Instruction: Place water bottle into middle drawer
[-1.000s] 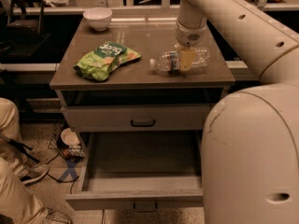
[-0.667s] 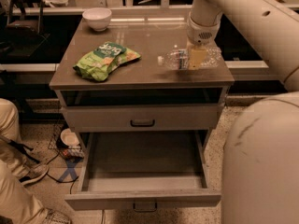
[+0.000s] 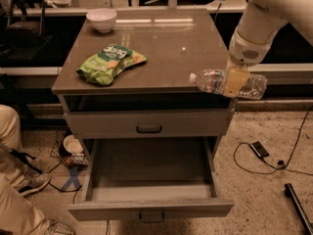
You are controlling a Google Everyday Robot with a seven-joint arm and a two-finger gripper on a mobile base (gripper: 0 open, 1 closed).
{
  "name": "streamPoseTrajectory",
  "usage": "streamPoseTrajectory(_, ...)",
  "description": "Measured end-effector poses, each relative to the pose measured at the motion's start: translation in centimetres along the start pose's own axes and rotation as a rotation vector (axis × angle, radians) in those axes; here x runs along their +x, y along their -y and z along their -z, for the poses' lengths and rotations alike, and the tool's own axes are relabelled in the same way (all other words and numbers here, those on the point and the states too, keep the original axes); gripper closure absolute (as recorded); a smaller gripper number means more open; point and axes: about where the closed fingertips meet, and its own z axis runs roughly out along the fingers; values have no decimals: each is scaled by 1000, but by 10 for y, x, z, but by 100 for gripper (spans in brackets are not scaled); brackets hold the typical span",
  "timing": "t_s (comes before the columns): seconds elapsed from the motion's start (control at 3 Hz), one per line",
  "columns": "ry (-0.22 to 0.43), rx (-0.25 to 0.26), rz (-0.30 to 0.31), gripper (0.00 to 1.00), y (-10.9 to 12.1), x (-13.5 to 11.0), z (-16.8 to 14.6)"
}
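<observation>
"What has changed?"

"A second ago the water bottle (image 3: 208, 81) sat over the table's right side. Now it hangs at the front right corner of the table (image 3: 166, 58), level, cap pointing left."

"And the arm?"

"It comes down from the upper right, and the end effector (image 3: 236, 82) is clamped round the bottle's middle."

"The middle drawer (image 3: 151, 208)?"

"Pulled out lower down, grey floor showing."

My gripper (image 3: 236, 82) hangs at the cabinet top's right front corner, clamped on the water bottle (image 3: 209, 80), which lies sideways. At 7 o'clock from it, the middle drawer (image 3: 146, 208) is pulled out and open from above. The upper drawer front (image 3: 149, 123) stands between. The chip bag (image 3: 111, 62) at 9 o'clock and the bowl (image 3: 101, 19) at 10 are well apart from my gripper. A black box (image 3: 258, 149) lies on the floor at 5 o'clock.
</observation>
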Motion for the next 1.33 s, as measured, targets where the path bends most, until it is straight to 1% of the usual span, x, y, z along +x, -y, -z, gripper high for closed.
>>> streamPoseTrajectory(0.33,38,-134,-96,100,-55,18,-40)
streamPoseTrajectory(0.67,38,-134,-96,100,-55,18,-40)
streamPoseTrajectory(1.0,82,-193,-137,100,-73,8,-69)
streamPoseTrajectory(1.33,180,-268,-234,100,-105,-14,-118)
